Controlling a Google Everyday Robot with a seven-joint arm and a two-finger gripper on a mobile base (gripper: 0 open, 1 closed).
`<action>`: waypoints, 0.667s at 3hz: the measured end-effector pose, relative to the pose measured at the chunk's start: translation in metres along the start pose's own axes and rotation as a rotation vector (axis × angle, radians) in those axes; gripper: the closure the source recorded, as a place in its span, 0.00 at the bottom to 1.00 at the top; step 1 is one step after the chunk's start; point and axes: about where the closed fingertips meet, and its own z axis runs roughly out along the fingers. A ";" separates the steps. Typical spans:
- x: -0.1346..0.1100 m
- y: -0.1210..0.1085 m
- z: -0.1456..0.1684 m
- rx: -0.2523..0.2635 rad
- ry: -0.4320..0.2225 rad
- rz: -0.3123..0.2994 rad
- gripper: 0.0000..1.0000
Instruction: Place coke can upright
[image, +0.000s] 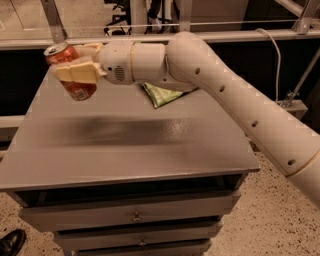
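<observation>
Red aluminium, the coke can (80, 90) is hanging tilted above the grey tabletop's (125, 145) ten o'clock corner, its silver top pointing toward eleven o'clock, with the gripper (69, 62) pinching it across the middle. Orienting seems to be underway; the next move calls for rotating it vertical, then lowering. The arm (225, 95) is stretching in from four o'clock, wrist level, over a green snack bag (161, 94).

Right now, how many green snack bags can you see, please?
1: the green snack bag lies mid-back on the cabinet, partly under the arm; more may hide behind it. The gripper grips the coke can back-left.
</observation>
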 end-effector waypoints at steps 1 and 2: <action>0.018 0.004 -0.039 0.024 0.015 -0.072 1.00; 0.033 0.006 -0.058 0.032 0.060 -0.085 1.00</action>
